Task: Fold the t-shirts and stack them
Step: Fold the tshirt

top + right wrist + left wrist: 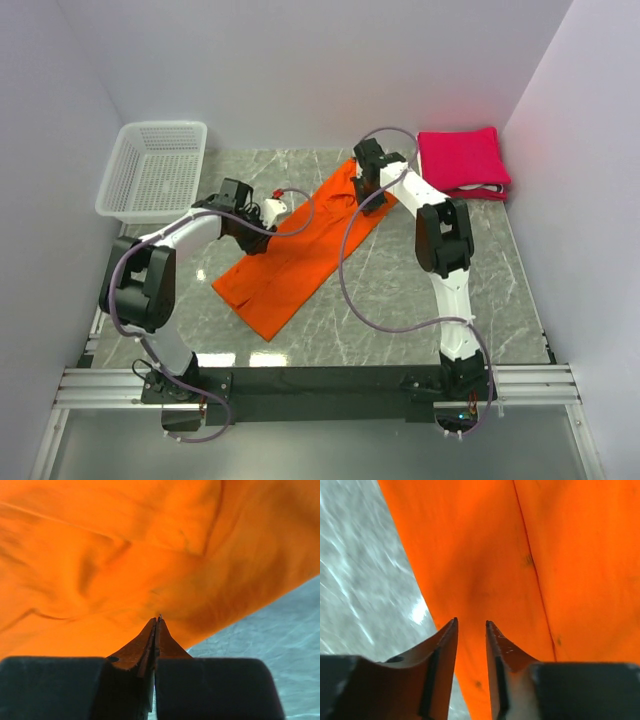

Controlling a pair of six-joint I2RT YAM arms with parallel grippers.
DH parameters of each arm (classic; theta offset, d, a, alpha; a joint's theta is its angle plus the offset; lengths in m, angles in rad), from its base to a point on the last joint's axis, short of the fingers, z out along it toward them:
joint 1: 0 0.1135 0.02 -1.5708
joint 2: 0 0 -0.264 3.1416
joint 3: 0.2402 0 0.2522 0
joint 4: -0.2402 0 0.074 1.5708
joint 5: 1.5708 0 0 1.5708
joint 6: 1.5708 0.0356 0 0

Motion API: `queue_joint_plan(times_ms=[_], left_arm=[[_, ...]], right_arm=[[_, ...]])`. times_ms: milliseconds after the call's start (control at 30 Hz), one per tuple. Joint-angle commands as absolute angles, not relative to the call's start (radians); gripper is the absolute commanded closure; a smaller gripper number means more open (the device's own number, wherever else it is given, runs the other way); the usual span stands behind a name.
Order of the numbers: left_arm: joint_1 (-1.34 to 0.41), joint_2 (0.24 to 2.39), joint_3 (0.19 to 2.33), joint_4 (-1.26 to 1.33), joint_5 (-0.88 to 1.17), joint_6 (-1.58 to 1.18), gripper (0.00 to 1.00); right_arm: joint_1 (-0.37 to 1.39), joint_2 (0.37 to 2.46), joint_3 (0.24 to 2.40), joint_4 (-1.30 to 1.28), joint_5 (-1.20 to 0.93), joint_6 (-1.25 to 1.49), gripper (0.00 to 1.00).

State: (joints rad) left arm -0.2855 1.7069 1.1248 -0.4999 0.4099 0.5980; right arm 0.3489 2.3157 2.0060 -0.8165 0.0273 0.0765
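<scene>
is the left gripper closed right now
No, the left gripper shows a clear gap between its fingertips, with the orange shirt beneath.

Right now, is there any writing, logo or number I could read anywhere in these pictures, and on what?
None can be read.
The orange t-shirt is plain, with no print.
The folded crimson t-shirts show no tag or lettering.
The white basket bears no mark.
The left arm and right arm show no legible label.
</scene>
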Motion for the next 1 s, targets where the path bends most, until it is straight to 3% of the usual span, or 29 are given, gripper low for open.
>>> queue_joint_plan(times_ms=[0,133,533,800,967], left_arm=[[-0.327,1.730,1.152,-0.382,0.371,0.627,0.68],[-0.351,1.792,1.160,-0.397,0.341,0.673,0.78],[-0.469,1.764,1.043,-0.523,0.284,0.746,0.88],[-0.644,1.631,0.970,-0.624,0.388,0.684,0.88],[-0.695,1.624,0.979,-0.592,0.434,0.586,0.81]], right_arm=[[0.316,2.290,1.959,-0.795,0.003,0.167,1.00],[0.316,2.344,1.991,-0.810,0.012,0.167,1.00],[0.314,2.456,2.152,-0.860,0.055,0.134,1.00],[0.311,2.483,2.229,-0.888,0.003,0.068,1.00],[0.318,2.562,2.350,-0.927,-0.101,0.074,1.00]])
